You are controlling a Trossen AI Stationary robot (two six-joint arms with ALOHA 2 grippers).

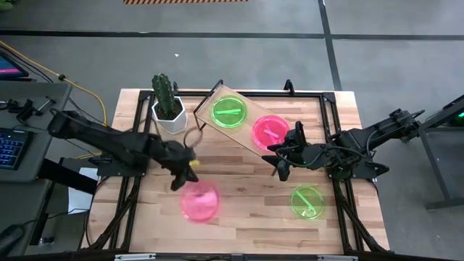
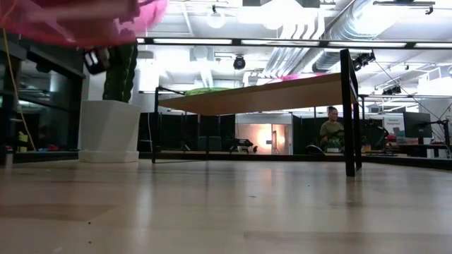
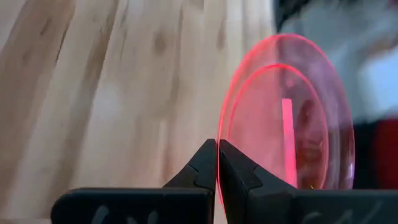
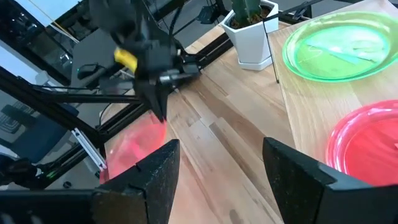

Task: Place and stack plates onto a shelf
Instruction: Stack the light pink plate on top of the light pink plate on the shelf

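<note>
My left gripper point(image 1: 185, 171) is shut on a neon pink plate point(image 1: 199, 201) over the table's near middle; the low view shows this plate point(image 2: 78, 17) up in the air. My right gripper point(image 1: 279, 165) hovers open just near of the shelf point(image 1: 243, 96), a light wood board set at a slant on black legs. A green plate point(image 1: 229, 112) and a pink plate point(image 1: 270, 130) lie side by side on the shelf. Another green plate point(image 1: 307, 201) lies flat on the tabletop near the right arm. No other plates show. My left gripper pinches the pink plate's rim point(image 3: 219, 163) between its two fingers, at the plate's far edge. The fingers come from above, slanting down point(image 4: 158, 102). The plate is lifted clear of the table and reaches out from the fingers toward the near edge.
A cactus in a white pot point(image 1: 168, 107) stands at the shelf's left end, close behind my left gripper. Bare tabletop point(image 1: 239, 181) lies between the two grippers. The low view shows open room under the shelf board point(image 2: 261, 95). A person point(image 2: 332, 127) sits far behind.
</note>
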